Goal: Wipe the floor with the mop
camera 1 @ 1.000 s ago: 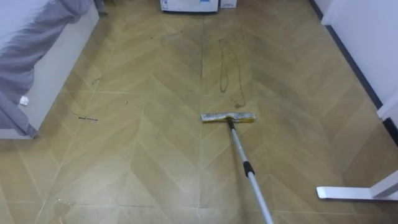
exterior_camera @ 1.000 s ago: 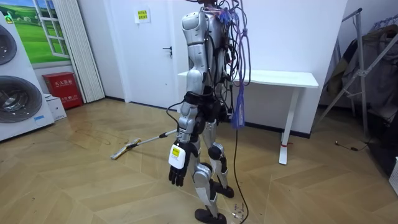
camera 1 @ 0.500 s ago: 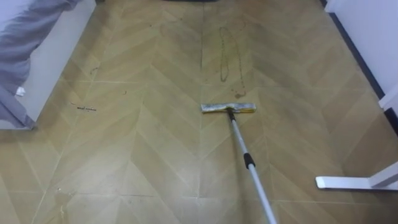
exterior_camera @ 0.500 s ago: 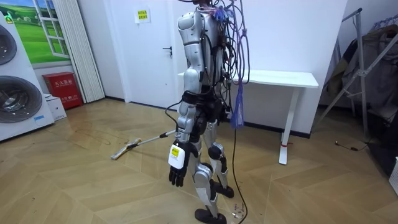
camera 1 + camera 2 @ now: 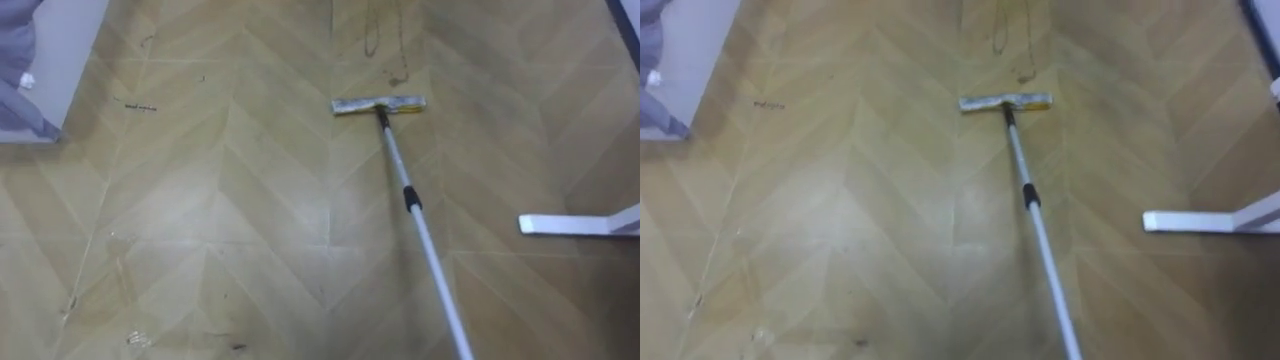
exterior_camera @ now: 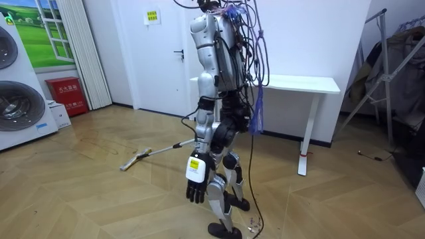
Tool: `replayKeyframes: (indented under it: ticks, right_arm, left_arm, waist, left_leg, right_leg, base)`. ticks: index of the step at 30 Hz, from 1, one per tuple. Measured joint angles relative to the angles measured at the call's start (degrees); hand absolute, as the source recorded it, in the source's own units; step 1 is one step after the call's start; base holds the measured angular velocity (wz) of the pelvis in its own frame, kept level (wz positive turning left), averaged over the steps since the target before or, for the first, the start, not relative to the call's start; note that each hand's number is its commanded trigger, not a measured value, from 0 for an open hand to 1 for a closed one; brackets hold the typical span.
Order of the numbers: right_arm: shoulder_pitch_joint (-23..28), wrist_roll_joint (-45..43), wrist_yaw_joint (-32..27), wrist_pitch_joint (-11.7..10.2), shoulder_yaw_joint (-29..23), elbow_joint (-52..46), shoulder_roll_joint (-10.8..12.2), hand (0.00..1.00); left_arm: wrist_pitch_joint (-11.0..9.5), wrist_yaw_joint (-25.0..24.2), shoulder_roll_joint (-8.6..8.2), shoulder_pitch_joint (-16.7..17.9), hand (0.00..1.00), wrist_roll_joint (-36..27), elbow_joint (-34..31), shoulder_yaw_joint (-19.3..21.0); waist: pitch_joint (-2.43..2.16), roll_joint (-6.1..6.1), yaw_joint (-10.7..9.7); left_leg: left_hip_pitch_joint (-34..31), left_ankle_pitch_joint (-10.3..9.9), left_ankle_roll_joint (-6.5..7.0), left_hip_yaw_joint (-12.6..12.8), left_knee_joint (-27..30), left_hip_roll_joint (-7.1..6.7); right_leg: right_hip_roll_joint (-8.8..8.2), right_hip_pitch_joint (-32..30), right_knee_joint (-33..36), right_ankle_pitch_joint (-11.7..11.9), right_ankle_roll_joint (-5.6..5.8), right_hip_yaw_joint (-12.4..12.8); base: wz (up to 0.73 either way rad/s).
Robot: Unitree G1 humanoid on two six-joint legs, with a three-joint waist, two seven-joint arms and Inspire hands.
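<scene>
— Eye views, mop (image 5: 400, 170) placement?
— Head (image 5: 379, 104) down on the floor (image 5: 200, 220), far end, pointing away. Long axis from lower right edge up toward top centre. Silver pole, black collar midway, pale yellowish pad set crosswise.
— Room view?
— Head toward room view's left, pole slanting up to the body; upper end hidden, holder: cannot tell. Left hand (image 6: 195, 189) hanging by the thigh, fingers slack, empty.

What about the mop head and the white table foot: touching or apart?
Apart. The left eye view shows bare floor between mop head and table foot.
</scene>
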Motion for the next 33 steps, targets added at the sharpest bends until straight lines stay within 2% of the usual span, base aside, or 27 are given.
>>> replayKeyframes:
  ticks: [2,4,6,9,11,12,13,14,15,16,17,18,19,20,21,22,23,24,25,26,27,28,29,30,31,32,33]
  right_arm:
    - [0.1,1.8,-1.0,0.0,0.6,0.1,0.0,1.00]
    - [0.2,3.6,-2.0,0.0,2.0,0.1,0.0,1.00]
    - [0.4,4.8,-2.5,0.2,2.5,0.2,-0.1,1.00]
    - [0.1,6.5,-3.4,0.3,3.9,0.7,0.0,1.00]
    - [-1.5,7.6,-3.3,0.6,4.1,2.2,0.1,1.00]
    - [-2.4,8.3,-3.3,0.7,4.2,3.1,-0.1,1.00]
    - [-4.2,8.4,-3.3,0.8,4.2,4.1,-0.3,1.00]
    - [-5.0,8.4,-3.2,1.2,4.3,4.3,-0.5,1.00]
    - [-6.7,8.5,-2.7,1.9,4.3,4.3,-1.3,1.00]
    - [-8.3,8.8,-1.3,2.3,4.4,4.3,-2.4,1.00]
    - [-9.3,8.9,-0.3,2.6,4.4,4.3,-2.9,1.00]
    - [-11.7,9.0,1.7,2.6,4.4,4.7,-3.8,1.00]
    - [-13.7,9.1,3.1,2.5,4.8,5.3,-4.3,1.00]
    - [-14.6,9.3,3.5,2.5,5.5,5.8,-4.8,1.00]
    - [-15.3,10.6,5.2,2.4,6.6,6.2,-5.9,1.00]
    - [-14.9,11.9,6.6,2.2,7.6,6.0,-6.9,1.00]
    - [-14.4,12.8,6.9,2.3,8.1,6.1,-7.3,1.00]
    - [-13.1,15.2,7.3,2.6,9.3,6.5,-7.1,1.00]
    - [-10.1,18.2,7.3,2.5,9.4,6.6,-6.6,1.00]
    - [-8.5,19.8,7.2,2.5,9.4,6.6,-6.1,1.00]
    - [-5.3,21.4,7.0,2.2,9.4,6.6,-6.8,1.00]
    - [-3.3,21.3,6.7,2.0,9.8,6.6,-8.5,1.00]
    - [-2.7,21.3,6.7,1.9,10.7,6.6,-9.5,1.00]
    - [-1.5,21.6,6.7,1.9,12.9,6.5,-11.1,1.00]
    - [-0.1,21.8,5.9,2.1,13.5,6.8,-11.4,1.00]
    - [0.6,21.8,5.4,2.1,13.8,6.8,-11.0,1.00]
    - [2.2,22.1,4.5,2.2,15.3,6.7,-10.1,1.00]
  left_arm:
    - [0.0,1.2,-0.07,-0.2,0.00,-1.2,0.0,-1.0]
    - [0.7,2.1,-0.05,-0.2,0.00,-3.2,-0.1,-2.5]
    - [1.3,2.5,0.05,-0.2,0.00,-5.3,0.0,-3.5]
    - [2.3,3.1,0.24,-0.1,0.00,-7.2,0.3,-6.0]
    - [2.7,3.1,0.60,-0.1,0.00,-9.2,0.3,-6.8]
    - [3.0,3.2,1.00,-0.1,0.00,-10.7,0.1,-7.6]
    - [3.2,3.4,1.57,0.1,0.00,-12.9,0.0,-9.0]
    - [3.4,3.5,1.84,0.3,0.00,-13.9,0.0,-9.9]
    - [3.7,3.6,2.03,0.8,0.00,-15.7,0.1,-12.1]
    - [3.7,3.5,1.87,1.6,0.00,-18.3,0.1,-13.7]
    - [3.6,3.5,1.75,2.0,0.00,-19.0,0.3,-13.8]
    - [3.4,3.5,1.76,2.2,0.00,-20.7,0.8,-13.7]
    - [2.8,3.5,1.87,2.2,0.00,-20.7,0.9,-13.6]
    - [2.2,3.5,1.85,2.4,0.00,-20.7,1.3,-13.7]
    - [1.5,3.4,1.78,2.8,0.00,-20.7,1.6,-13.8]
    - [1.0,3.1,1.75,3.1,0.00,-20.6,1.5,-13.8]
    - [0.9,2.9,1.89,3.3,0.00,-20.6,1.6,-13.7]
    - [0.8,2.5,3.28,3.4,0.00,-20.4,1.9,-14.3]
    - [0.9,2.1,5.75,2.4,0.00,-19.9,2.3,-15.9]
    - [0.8,2.1,7.15,1.2,0.00,-19.8,2.7,-16.4]
    - [0.2,1.8,7.10,-0.7,0.00,-18.5,3.1,-17.6]
    - [-1.1,0.6,4.90,0.6,0.00,-18.3,2.4,-18.1]
    - [-1.3,0.0,3.72,1.4,0.00,-18.4,2.7,-18.4]
    - [-1.2,-0.7,1.91,1.2,0.00,-18.5,4.8,-19.3]
    - [-1.4,-0.4,1.77,0.4,0.00,-18.5,5.9,-19.1]
    - [-1.6,0.0,2.12,0.6,0.00,-18.4,6.0,-18.8]
    - [-1.9,1.4,2.65,1.1,0.00,-18.2,5.6,-17.3]
  waist:
    - [-0.03,0.03,0.2]
    - [-0.04,0.06,0.2]
    - [-0.15,0.40,0.6]
    - [-0.36,0.92,1.9]
    - [-0.49,0.96,2.5]
    - [-0.71,0.95,3.1]
    - [-0.76,0.91,3.4]
    - [-0.71,0.81,3.8]
    - [-0.63,0.51,5.3]
    - [-0.69,0.35,6.9]
    - [-0.87,0.40,7.6]
    - [-0.72,0.11,8.8]
    - [-0.59,-0.02,9.9]
    - [-0.49,-0.21,10.3]
    - [-0.53,-0.31,10.6]
    - [-0.65,-0.08,10.7]
    - [-0.87,0.41,10.6]
    - [-0.97,0.86,9.3]
    - [-0.89,-0.23,6.5]
    - [-1.00,-0.83,5.8]
    - [-1.26,-0.25,4.3]
    - [-2.54,1.61,4.3]
    - [-2.90,2.26,4.4]
    - [-2.87,3.31,4.1]
    - [-2.67,3.79,3.9]
    - [-2.61,3.79,3.5]
    - [-2.30,4.37,2.7]
  left_leg:
    - [-3.8,-0.2,0.01,-0.2,2.6,-0.15]
    - [-8.0,-1.4,-0.02,-0.5,6.3,-0.29]
    - [-11.0,-2.9,-0.40,-1.1,10.5,-0.22]
    - [-15.3,-5.6,-1.36,-1.8,18.4,0.43]
    - [-17.2,-6.3,-1.67,-2.3,22.3,0.61]
    - [-18.8,-6.4,-1.94,-2.9,25.6,0.75]
    - [-21.8,-4.6,-2.78,-3.6,31.1,0.87]
    - [-24.0,-2.0,-2.83,-3.7,35.7,0.88]
    - [-28.4,5.6,-2.32,-3.7,44.9,0.69]
    - [-32.0,13.0,-2.57,-2.8,53.9,0.25]
    - [-33.5,15.1,-3.12,-2.4,57.6,-0.05]
    - [-36.1,16.4,-3.19,-0.9,62.7,-0.97]
    - [-37.3,16.1,-3.11,0.2,63.4,-1.56]
    - [-37.3,15.7,-2.77,0.4,61.8,-1.59]
    - [-35.5,14.2,-1.52,0.3,54.8,-1.59]
    - [-30.7,11.9,-0.56,-0.3,40.9,-1.95]
    - [-27.7,10.7,-0.48,-0.6,33.0,-2.00]
    - [-23.3,7.9,-0.63,-0.3,23.2,-2.29]
    - [-24.3,-1.4,2.50,0.8,26.8,-3.60]
    - [-26.8,-3.1,2.49,2.2,31.0,-3.49]
    - [-30.8,-4.9,2.48,2.7,37.3,-2.07]
    - [-31.8,-7.0,0.51,2.3,41.1,-1.49]
    - [-30.4,-9.1,0.80,1.4,41.9,-1.72]
    - [-27.0,-13.6,3.22,1.1,39.6,-2.89]
    - [-24.9,-14.9,5.65,1.6,38.1,-4.23]
    - [-24.1,-15.2,6.29,1.6,37.7,-4.76]
    - [-22.1,-16.4,7.24,1.6,36.7,-5.25]
  right_leg:
    - [-0.46,-4.2,3.6,-0.9,-0.27,0.0]
    - [-1.11,-9.0,9.0,-2.3,-1.01,0.0]
    - [-1.36,-11.8,13.2,-4.0,-1.12,-0.1]
    - [-1.42,-15.7,20.8,-6.6,-2.07,-0.2]
    - [-1.35,-17.4,24.5,-8.1,-2.74,-0.3]
    - [-0.59,-18.6,26.8,-9.2,-3.63,0.3]
    - [0.40,-19.9,29.2,-10.0,-4.36,1.0]
    - [1.00,-20.4,30.4,-10.3,-4.72,1.5]
    - [2.35,-21.0,32.2,-10.7,-5.37,2.8]
    - [2.65,-21.0,32.9,-10.7,-5.74,3.0]
    - [2.61,-20.9,33.0,-10.6,-5.91,3.2]
    - [2.59,-20.9,32.6,-10.5,-6.01,4.2]
    - [2.55,-21.0,31.5,-10.5,-6.01,5.6]
    - [2.53,-20.9,30.5,-10.5,-6.01,6.2]
    - [2.37,-20.6,28.0,-10.6,-5.83,7.1]
    - [2.83,-19.5,24.9,-10.4,-3.18,7.7]
    - [2.91,-19.1,24.7,-10.2,-1.48,7.6]
    - [1.90,-18.7,31.2,-12.0,1.40,6.7]
    - [-0.50,-16.2,40.0,-16.6,1.81,6.8]
    - [-0.60,-15.6,42.8,-23.2,-0.50,8.2]
    - [-0.25,-17.7,46.2,-27.2,0.35,7.2]
    - [-0.49,-18.4,46.1,-27.8,1.04,7.4]
    - [-0.90,-18.2,45.3,-27.8,1.05,7.9]
    - [-2.45,-16.3,43.2,-26.4,0.98,8.7]
    - [-3.23,-16.5,44.4,-22.2,2.36,9.4]
    - [-3.36,-17.5,46.5,-19.5,2.33,9.4]
    - [-3.30,-20.3,51.1,-13.7,3.04,9.8]
  base:
    - [0.16]
    - [0.05]
    - [0.06]
    - [0.00]
    - [0.07]
    - [0.11]
    - [0.04]
    - [-0.28]
    - [-0.67]
    - [-0.79]
    - [-0.79]
    - [-0.69]
    - [-0.63]
    - [-0.47]
    - [-0.26]
    - [-0.12]
    - [0.36]
    - [1.25]
    - [1.58]
    - [1.89]
    - [1.14]
    - [0.62]
    - [-0.26]
    - [-0.52]
    - [-0.44]
    - [-0.38]
    - [-0.42]
